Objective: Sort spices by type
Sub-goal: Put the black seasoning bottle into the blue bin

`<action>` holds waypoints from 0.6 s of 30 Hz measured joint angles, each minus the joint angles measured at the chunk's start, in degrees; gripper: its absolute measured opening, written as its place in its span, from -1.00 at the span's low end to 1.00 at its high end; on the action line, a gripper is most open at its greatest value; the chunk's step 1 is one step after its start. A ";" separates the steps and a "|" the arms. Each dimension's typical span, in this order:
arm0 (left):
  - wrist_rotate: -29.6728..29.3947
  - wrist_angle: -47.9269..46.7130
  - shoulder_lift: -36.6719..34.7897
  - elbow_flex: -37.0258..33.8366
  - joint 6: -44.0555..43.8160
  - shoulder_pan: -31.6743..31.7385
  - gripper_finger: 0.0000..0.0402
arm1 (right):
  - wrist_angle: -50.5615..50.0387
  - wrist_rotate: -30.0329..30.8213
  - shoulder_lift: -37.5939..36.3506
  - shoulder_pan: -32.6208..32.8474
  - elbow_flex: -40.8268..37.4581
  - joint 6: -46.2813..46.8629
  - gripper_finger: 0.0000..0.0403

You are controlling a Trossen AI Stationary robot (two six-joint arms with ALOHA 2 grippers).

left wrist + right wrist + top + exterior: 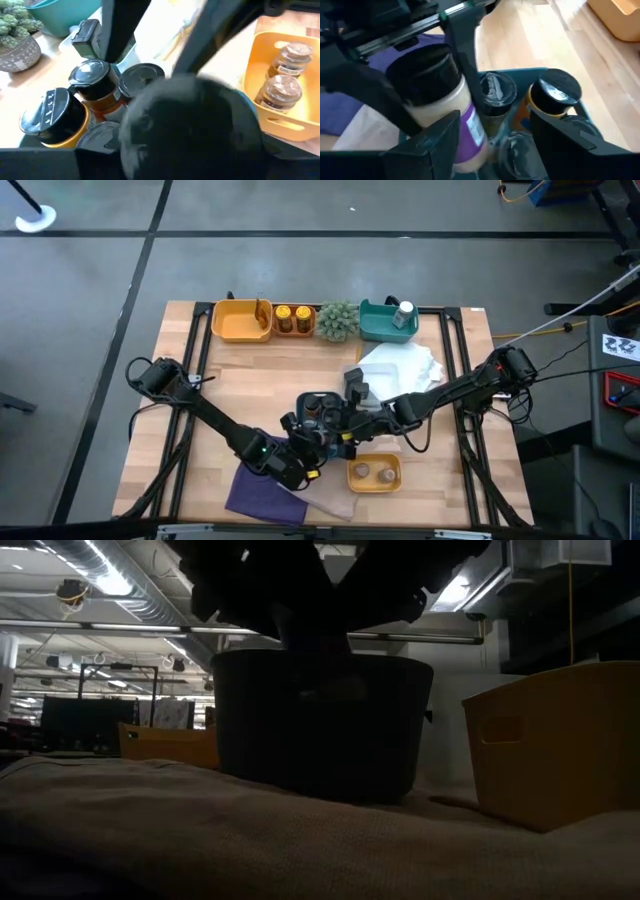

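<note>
A dark teal bin (580, 112) at the table's middle holds several spice jars: a yellow one with a black shaker lid (50, 117), an amber one (95, 85) and others with dark lids. Both grippers meet above it. My left gripper (310, 438) is shut on a cream-filled spice jar (437, 107) with a black lid and a purple label. My right gripper (495, 112) stands open. The jar's lower end lies beyond its fingers, down in the bin, and I cannot tell whether they touch the jar. My left gripper pinches the cream jar at its black-lidded upper end (422, 70) between its two fingers (466, 65), which lie across the jar. The jar is tilted and reaches down among the other jars in the bin.
An orange tray (375, 480) with two brown-filled jars sits just right of the bin. At the far edge stand a yellow tray (235, 330), a tray with two yellow jars (293, 320), a spiky green plant (338, 320) and a teal tray (378, 328) with a white bottle. A purple cloth (262, 492) lies near.
</note>
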 joint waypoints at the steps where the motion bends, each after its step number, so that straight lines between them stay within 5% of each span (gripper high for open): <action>1: -0.04 -0.02 0.00 0.00 -0.01 0.02 0.12 | -0.01 -0.05 0.00 0.03 -0.01 0.00 0.20; 18: 6.93 -0.33 0.00 0.04 0.00 -0.11 0.11 | -1.66 -0.28 0.02 0.03 -0.02 -0.07 0.20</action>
